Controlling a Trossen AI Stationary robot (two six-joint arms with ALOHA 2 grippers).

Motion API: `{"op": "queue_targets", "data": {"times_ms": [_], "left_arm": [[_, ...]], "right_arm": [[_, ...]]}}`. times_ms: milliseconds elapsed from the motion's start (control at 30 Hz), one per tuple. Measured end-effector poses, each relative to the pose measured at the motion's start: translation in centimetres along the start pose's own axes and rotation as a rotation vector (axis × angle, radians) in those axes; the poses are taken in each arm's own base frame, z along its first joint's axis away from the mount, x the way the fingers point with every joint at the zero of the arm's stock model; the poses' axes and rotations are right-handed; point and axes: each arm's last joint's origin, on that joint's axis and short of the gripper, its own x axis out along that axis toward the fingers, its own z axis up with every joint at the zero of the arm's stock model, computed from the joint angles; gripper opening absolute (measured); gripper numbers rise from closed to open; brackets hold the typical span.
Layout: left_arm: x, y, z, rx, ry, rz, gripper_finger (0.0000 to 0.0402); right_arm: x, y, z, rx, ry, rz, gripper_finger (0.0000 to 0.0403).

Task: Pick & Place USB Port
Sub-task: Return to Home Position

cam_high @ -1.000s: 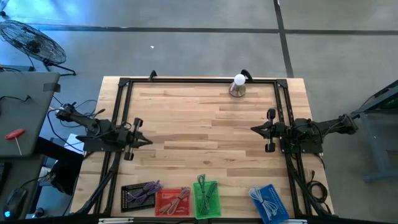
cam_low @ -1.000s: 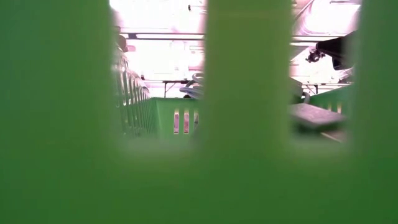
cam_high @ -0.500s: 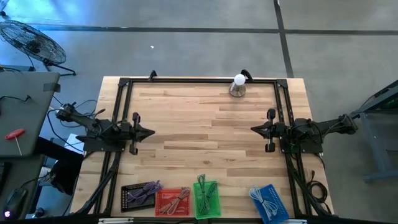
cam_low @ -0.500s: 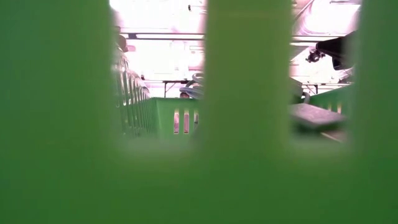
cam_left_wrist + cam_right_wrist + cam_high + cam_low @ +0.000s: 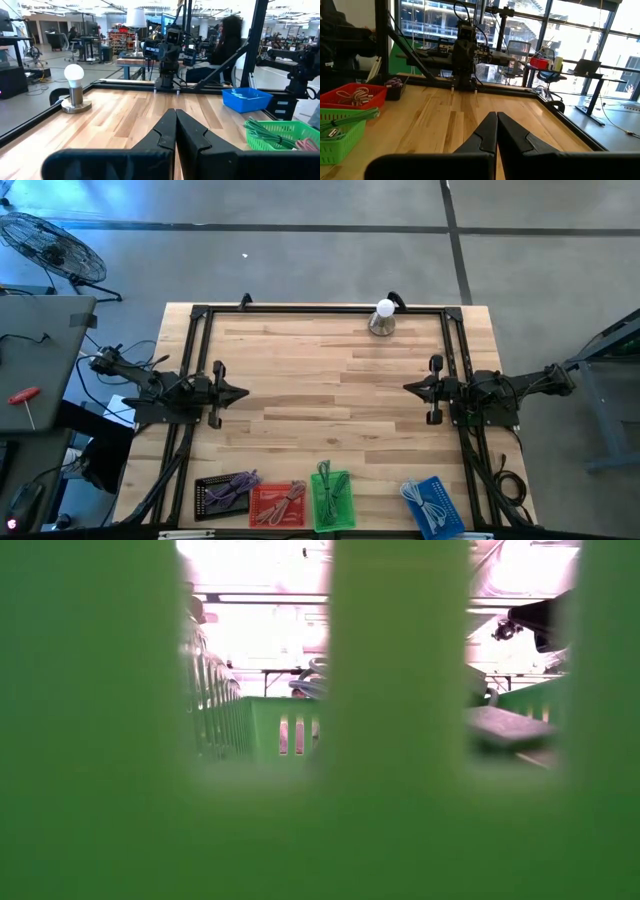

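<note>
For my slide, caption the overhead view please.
Left gripper and right gripper shut, facing across the table; black bin, red bin, green bin, blue bin hold cables.

The left gripper [image 5: 176, 113] is held level well above the wooden table [image 5: 125, 117], its 2 fingers pressed together. A bulb [image 5: 75, 88] stands on a metal base near the black rail. The blue bin [image 5: 247, 99] and green bin [image 5: 285, 134] each hold cable. The right arm [image 5: 169, 55] faces from across the table, with a seated person [image 5: 226, 46] beyond it.
</note>
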Motion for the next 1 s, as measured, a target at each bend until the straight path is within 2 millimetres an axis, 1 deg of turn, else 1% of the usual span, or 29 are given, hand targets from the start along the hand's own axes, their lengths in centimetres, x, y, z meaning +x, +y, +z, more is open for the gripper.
{"op": "queue_targets", "data": {"times_ms": [167,667,1000], "left_arm": [[0.1,0.2,0.0,0.002,-0.001,0.013,0.0000],[0.6,2.3,0.1,0.024,-0.015,0.235,0.0000],[0.6,2.4,0.1,0.026,-0.014,0.242,0.0000]], "right_arm": [[0.0,0.0,0.0,0.000,0.000,0.000,0.0000],[0.0,0.0,0.0,0.000,0.000,0.000,0.0000],[0.0,0.0,0.0,0.000,0.000,0.000,0.0000]]}}
